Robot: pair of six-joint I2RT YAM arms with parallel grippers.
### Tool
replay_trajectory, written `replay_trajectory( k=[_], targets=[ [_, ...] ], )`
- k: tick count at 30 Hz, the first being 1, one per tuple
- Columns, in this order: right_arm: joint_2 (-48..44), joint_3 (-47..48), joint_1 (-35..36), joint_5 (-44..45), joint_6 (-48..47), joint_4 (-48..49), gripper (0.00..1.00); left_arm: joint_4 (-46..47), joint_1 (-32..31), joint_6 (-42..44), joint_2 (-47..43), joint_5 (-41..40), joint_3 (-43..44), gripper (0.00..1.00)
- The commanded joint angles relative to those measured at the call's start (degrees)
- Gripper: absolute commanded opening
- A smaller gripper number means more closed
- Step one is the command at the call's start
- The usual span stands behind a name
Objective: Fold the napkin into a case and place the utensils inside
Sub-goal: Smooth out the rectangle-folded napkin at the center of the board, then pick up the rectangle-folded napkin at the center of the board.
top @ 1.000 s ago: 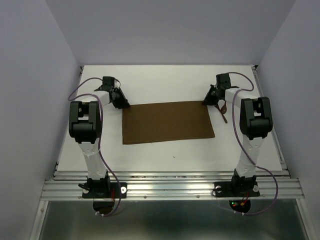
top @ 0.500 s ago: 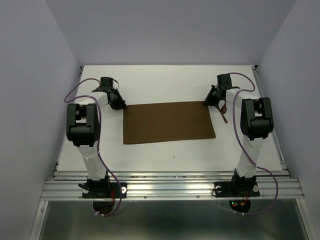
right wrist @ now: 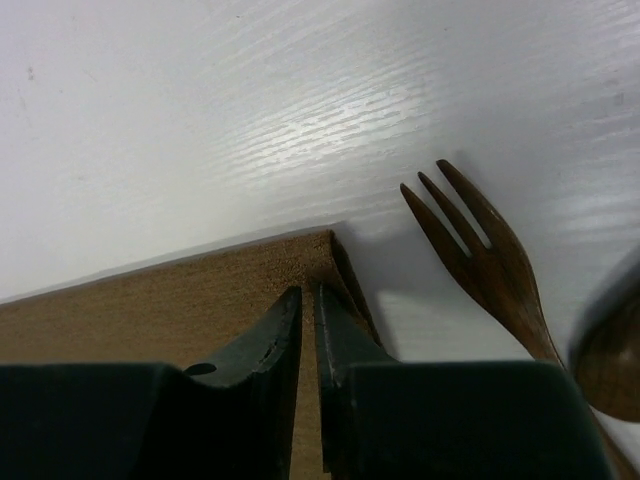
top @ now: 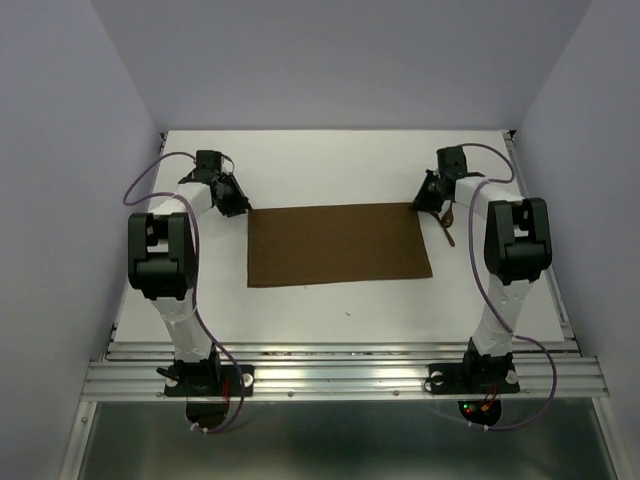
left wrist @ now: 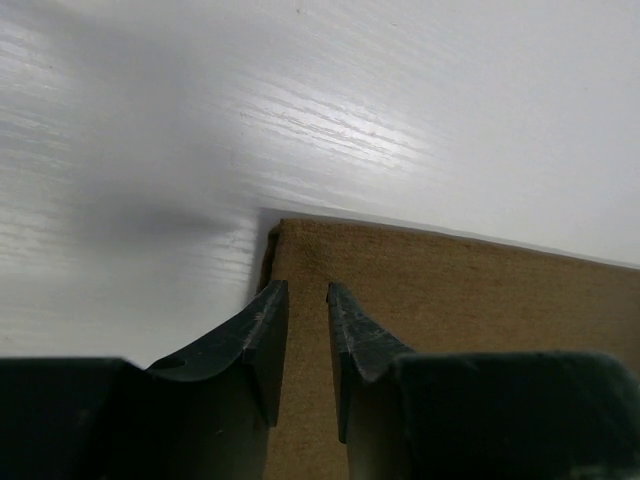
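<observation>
Napkin (top: 338, 245) lies flat on the table (top: 330, 160), folded in half. Right tool (right wrist: 308, 295) hovers just over its far right corner, with the fork (right wrist: 480, 265) just beside. Left tool (left wrist: 307, 300) is nearly closed over the far left corner; it does not grip. I'd move both tools clear, leaving the napkin down.

Open bench (top: 330, 165) all round, except beside the right pincer (top: 418, 200)

The napkin (top: 338, 244) lies flat mid-bench, with bare surface past its far edge, to its left, and along its near edge towards the arm bases. Its two far corners are no longer held: the left pincer (top: 238, 205) sits at one, fingers slightly apart, and the right pincer is opening just above the other. Just right of that corner, close but apart from the cloth, lie the fork (right wrist: 480, 262) and the spoon (right wrist: 610, 365), narrowing entry from that side. Walls (top: 80, 150) close off the left, right and far sides.
</observation>
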Motion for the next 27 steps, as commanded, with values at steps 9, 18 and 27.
replay_trajectory(
  k=[9, 18, 27],
  targets=[
    [-14.55, -5.79, -0.78, -2.24, -1.21, -0.64, 0.22, -3.72, -1.20, 1.32, -18.34, -3.05, -8.87, 0.41],
    [-20.26, -12.39, -0.25, -0.13, -2.53, -1.95, 0.25, -2.94, -5.68, 0.00, -20.37, -4.90, -18.02, 0.70],
    [-22.73, -16.79, 0.27, 0.22, -2.88, -2.22, 0.27, -1.88, -6.30, -0.18, -15.72, -7.97, -19.35, 0.62]
  ],
)
